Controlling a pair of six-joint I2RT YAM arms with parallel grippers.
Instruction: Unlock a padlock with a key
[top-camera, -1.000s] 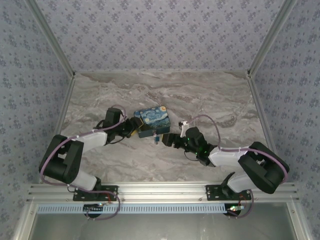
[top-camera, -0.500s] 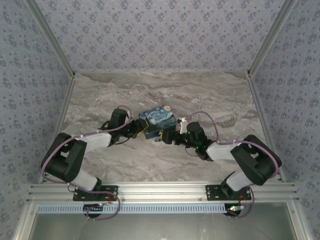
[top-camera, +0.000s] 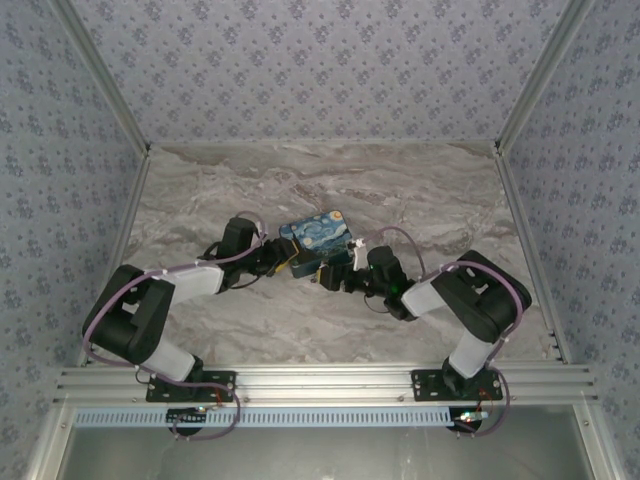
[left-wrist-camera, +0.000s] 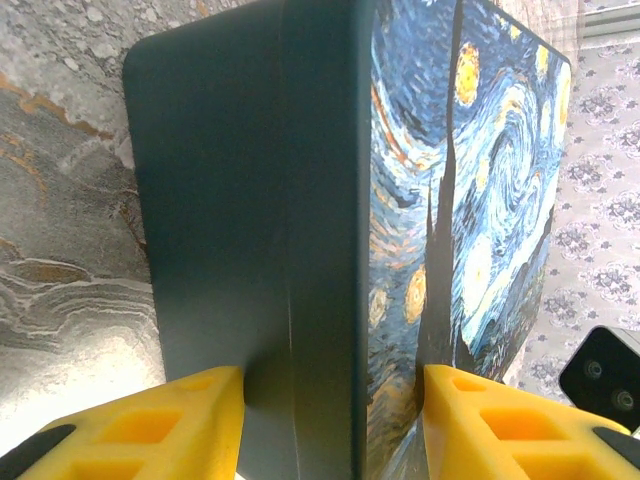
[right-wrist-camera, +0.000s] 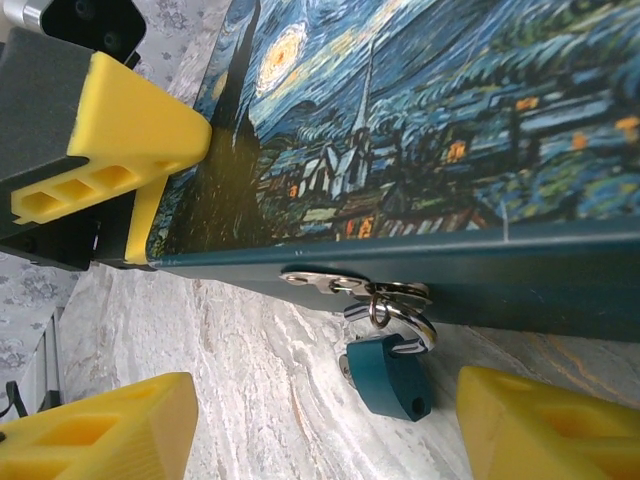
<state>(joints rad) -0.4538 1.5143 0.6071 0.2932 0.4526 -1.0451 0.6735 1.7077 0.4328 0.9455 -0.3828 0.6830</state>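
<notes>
The starry-night painted tin box (top-camera: 316, 234) sits mid-table, and my left gripper (top-camera: 284, 262) is shut on its left end. In the left wrist view the box (left-wrist-camera: 250, 200) is pinched between the yellow fingers of that gripper (left-wrist-camera: 330, 385). The tiny teal padlock (right-wrist-camera: 390, 385) hangs by its silvery shackle (right-wrist-camera: 418, 328) from the box's metal hasp (right-wrist-camera: 325, 282), its body clear of the marble. My right gripper (right-wrist-camera: 325, 400) is open, with the padlock between its fingers, closer to the right one and touching neither. A small silvery bit sticks out behind the padlock body; I cannot tell what it is.
The left gripper's yellow finger (right-wrist-camera: 130, 120) presses on the box lid (right-wrist-camera: 450, 120) at the upper left of the right wrist view. My right gripper (top-camera: 332, 275) sits low against the box's front edge. Marble tabletop (top-camera: 300, 330) lies open in front of both arms.
The right arm has folded in and lowered its gripper a little at the box front, around the padlock. The left arm shifted the box slightly right.
</notes>
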